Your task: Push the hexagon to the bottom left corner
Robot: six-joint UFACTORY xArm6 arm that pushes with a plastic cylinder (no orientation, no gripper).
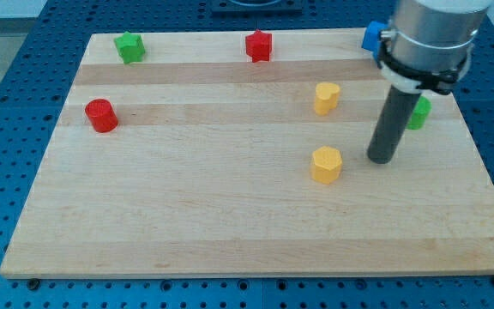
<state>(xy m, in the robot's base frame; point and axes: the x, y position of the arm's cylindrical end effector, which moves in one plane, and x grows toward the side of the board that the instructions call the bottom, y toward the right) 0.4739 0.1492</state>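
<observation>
Right of the yellow hexagon point(326, 164), near but not touching: my tip point(382, 160), rod upright, bare, no jaws; hexagon right of centre on the wooden board point(187, 223); yellow block point(326, 98) above; bare wood toward bottom-left corner.

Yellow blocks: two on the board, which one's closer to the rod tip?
The yellow hexagon, the lower of the two, just to the view's left of my tip. The other yellow block sits farther up the board.
</observation>
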